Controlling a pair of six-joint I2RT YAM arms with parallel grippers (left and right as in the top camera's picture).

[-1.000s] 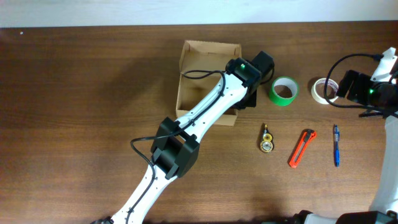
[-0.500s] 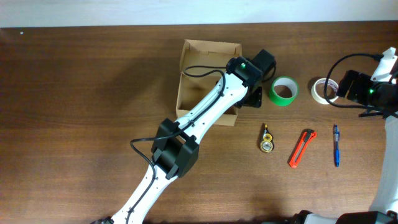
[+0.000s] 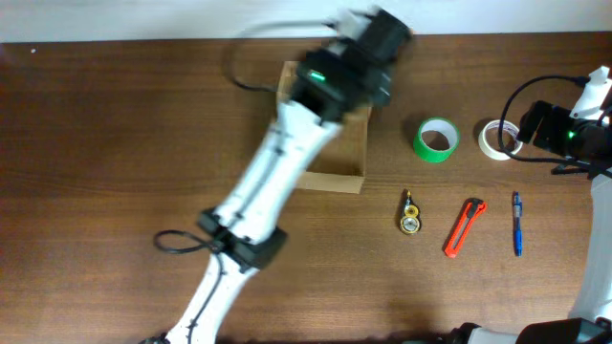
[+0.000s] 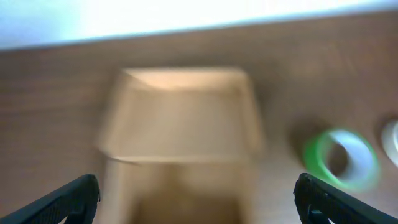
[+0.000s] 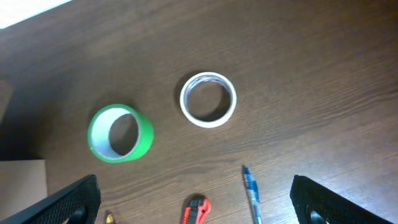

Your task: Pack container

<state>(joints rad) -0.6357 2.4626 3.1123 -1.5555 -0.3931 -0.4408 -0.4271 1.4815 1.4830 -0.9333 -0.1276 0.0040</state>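
**Inspector:** State of both grippers?

**Assistant:** The left gripper (image 4: 198, 202) is released, jaws wide, with nothing between them. It hovers over the box (image 3: 342, 151), which sits at the far edge of the counter (image 3: 115, 143), left of the green tape (image 3: 436, 139). The right gripper (image 5: 199, 199) is likewise released and empty, above the white tape (image 5: 208, 100).

**Inspector:** Recommendation for the step in hand?

**Assistant:** The left arm carries nothing and is withdrawing, so I judge a fetch by the right arm is due. The left should rise clear of the box before swinging. The green tape is next: take it with one finger inside the ring and one outside, and stay off the left arm's side. The cutter (image 3: 465, 227) and pen (image 3: 517, 223) suit the right arm.

**Inspector:** Deficiencies in the record?

**Assistant:** Overhead, the left arm is motion-blurred and covers most of the box. The left wrist view is smeared too. The box contents cannot be determined. The small brass item (image 3: 409, 214) is too small to identify.
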